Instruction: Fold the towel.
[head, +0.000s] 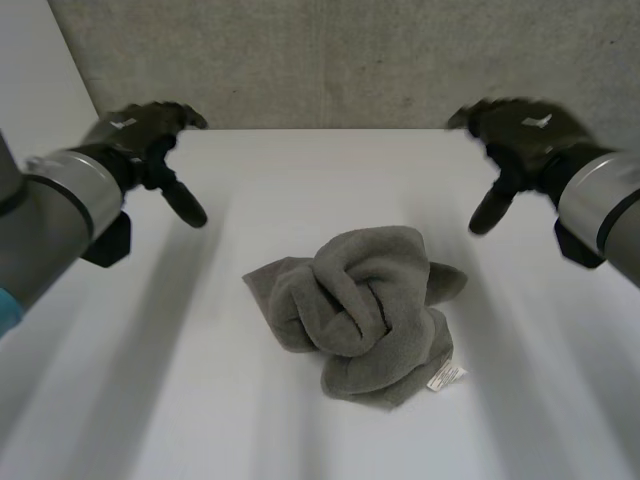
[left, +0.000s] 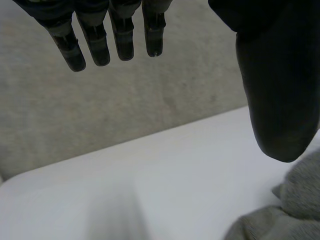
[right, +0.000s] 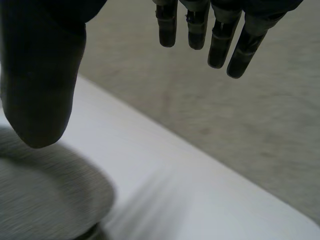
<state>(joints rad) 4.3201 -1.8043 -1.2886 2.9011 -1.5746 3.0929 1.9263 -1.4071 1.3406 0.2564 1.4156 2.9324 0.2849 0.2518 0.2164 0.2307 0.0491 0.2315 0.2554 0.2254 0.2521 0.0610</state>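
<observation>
The crumpled towel (head: 360, 305) is lying untouched while the left hand (head: 145, 135) and right hand (head: 520, 130) are hovering wide open, likely needing to spread it first.

Right robot hand (right: 40, 75) spread — towel (right: 45, 200) beside it

White table (head: 150, 400) w/ one grey towel (head: 360, 310) on it.
Towel sits crumpled in a twisted heap approx. mid-table, folds bunched & overlapping, one flap lying flatter on robot's left side; small white label (head: 445, 377) shows at near edge, right side.
</observation>
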